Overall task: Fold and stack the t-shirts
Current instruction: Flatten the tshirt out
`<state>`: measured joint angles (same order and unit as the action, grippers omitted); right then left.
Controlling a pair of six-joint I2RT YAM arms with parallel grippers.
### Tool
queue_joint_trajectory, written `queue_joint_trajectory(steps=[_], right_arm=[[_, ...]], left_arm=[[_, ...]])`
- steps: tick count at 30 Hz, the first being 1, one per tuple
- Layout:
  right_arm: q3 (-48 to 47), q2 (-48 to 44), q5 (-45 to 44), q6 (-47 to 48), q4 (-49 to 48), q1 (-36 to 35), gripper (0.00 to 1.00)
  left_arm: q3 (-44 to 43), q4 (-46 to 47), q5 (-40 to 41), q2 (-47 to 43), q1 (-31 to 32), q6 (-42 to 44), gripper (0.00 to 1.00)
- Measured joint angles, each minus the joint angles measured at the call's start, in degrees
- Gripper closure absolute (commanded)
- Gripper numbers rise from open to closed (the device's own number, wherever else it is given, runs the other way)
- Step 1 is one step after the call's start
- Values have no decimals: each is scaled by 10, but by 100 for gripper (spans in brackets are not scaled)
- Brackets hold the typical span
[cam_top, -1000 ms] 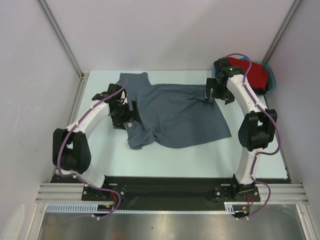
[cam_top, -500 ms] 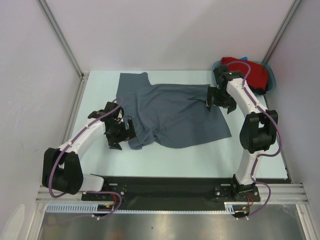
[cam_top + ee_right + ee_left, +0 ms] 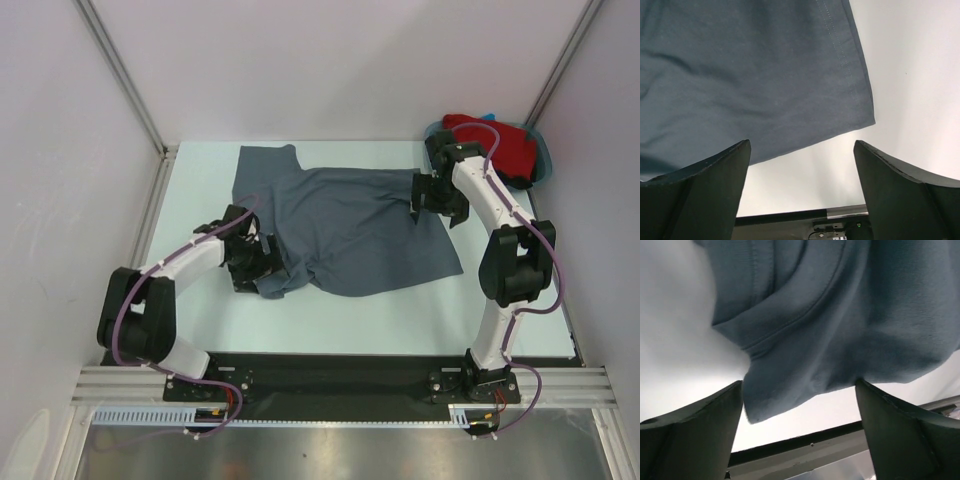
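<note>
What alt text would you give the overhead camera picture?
A dark grey t-shirt lies rumpled on a pale table, the left gripper and right gripper at its opposite edges. A red shirt sits in a tub far right.

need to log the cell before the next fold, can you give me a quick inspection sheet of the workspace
surface: pale table, flat, no stains seen
job's things: grey t-shirt spread mid-table, its near-left part bunched; red t-shirt heaped at the far right corner
clutter: teal tub under the red t-shirt; otherwise nothing seen
grippers: left gripper open over the bunched near-left corner; right gripper open over the grey t-shirt's right edge; neither holds anything
cables: purple cables run along both arms, no snag seen
surroundings: white walls, metal frame posts, base rail at the near edge
</note>
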<state>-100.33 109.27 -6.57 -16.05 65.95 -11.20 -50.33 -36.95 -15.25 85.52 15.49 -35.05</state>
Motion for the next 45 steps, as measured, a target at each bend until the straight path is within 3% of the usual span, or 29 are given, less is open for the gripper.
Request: queue_joint_trajectory(steps=[2,7,15,23,27,32,34,38,45], right_arm=[[0,0,0,0,0,0,14],[1,0,0,-2,0,0,19],[20,-7,0,-4,-2,0,23],[24,-8,0,-3,-2,0,25],[29,-8,3,-3,-2,0,26],[29,-7,12,-2,-2,0,26],[29,-7,15,-2,-2,0,26],[29,-7,17,-2,-2,0,26],[29,-7,17,-2,-2,0,26]], left_arm=[[0,11,-7,7,5,0,18],[0,27,-33,9,15,-1,73],[0,-16,-35,-11,16,21,80],[-87,-166,3,-89,16,39,80],[-152,-235,25,-117,10,52,78],[-200,-313,51,-119,-19,67,66],[-214,-330,56,-120,-35,77,1],[-181,-305,40,-137,-41,76,0],[-18,-203,10,-156,-22,38,0]])
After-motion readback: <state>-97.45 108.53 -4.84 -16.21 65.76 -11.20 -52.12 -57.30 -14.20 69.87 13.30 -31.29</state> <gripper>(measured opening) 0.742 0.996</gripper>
